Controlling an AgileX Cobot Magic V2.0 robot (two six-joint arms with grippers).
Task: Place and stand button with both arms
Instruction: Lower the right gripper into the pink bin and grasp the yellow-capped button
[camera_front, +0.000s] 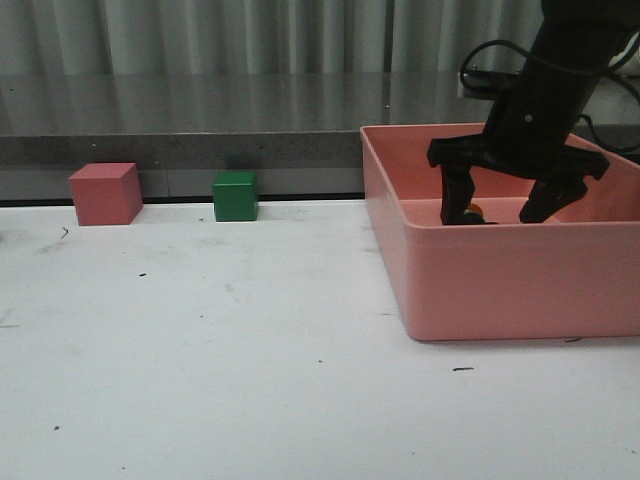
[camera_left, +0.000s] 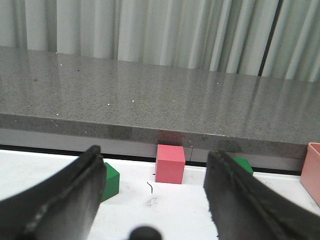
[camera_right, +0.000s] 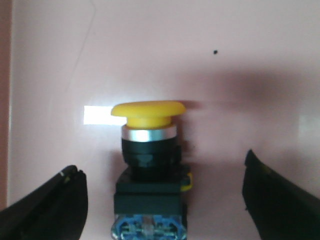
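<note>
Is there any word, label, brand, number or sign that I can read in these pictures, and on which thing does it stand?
None can be read.
Yellow-capped push-button with silver collar and black body: no print shows; the white strip behind its cap is blank.
Pink plastic bin, pink cube, green cube: plain faces.
Small dark marks on the white table: scuffs, not writing.

My white table (camera_front: 200, 340), scuffed and speckled with dark marks, carries a pink cube (camera_front: 104, 193) and a green cube (camera_front: 235, 195) near its far edge, well apart from the pink bin (camera_front: 500, 275) at my right.
</note>
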